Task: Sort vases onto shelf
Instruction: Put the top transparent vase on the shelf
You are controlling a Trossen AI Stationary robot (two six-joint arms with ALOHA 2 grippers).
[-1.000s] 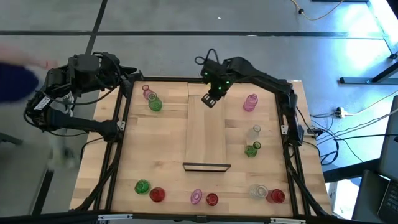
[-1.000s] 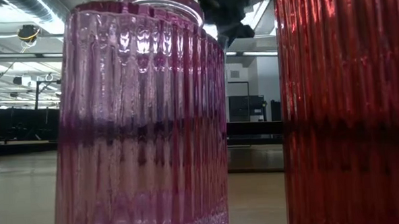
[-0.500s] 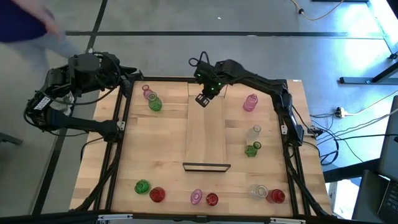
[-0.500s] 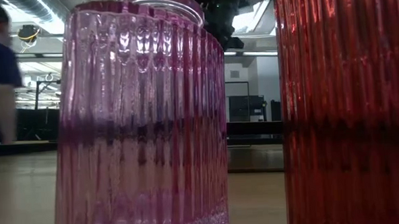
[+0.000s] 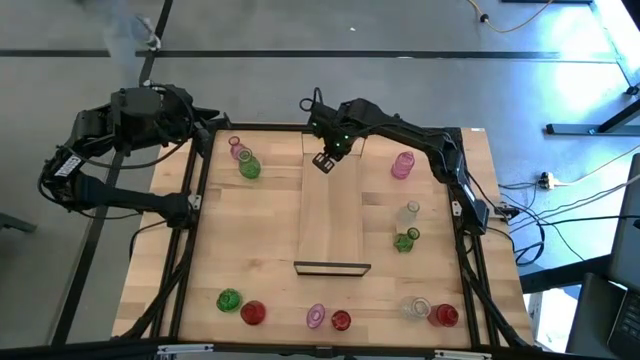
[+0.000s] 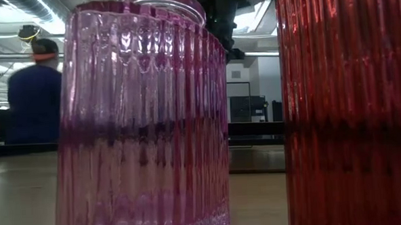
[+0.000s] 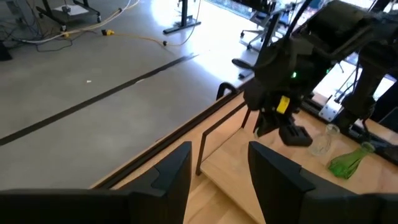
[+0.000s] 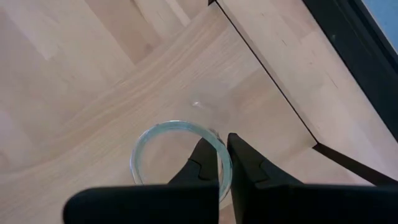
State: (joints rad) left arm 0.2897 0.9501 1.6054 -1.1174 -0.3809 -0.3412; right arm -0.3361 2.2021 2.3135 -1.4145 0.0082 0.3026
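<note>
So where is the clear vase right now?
The right end effector pinches the clear vase by its rim, over the far end of the shelf in the high view.

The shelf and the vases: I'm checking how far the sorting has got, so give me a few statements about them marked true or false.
1. The right hand pinches the rim of a clear vase at one end of the shelf. True.
2. The left hand holds a green vase. False: it is open and empty, out past the table's corner.
3. A pink vase and a green vase stand close together on the table on the left arm's side. True.
4. Three red vases stand in a row on the shelf. False: apart from the held clear vase, no vase shows on it.
</note>
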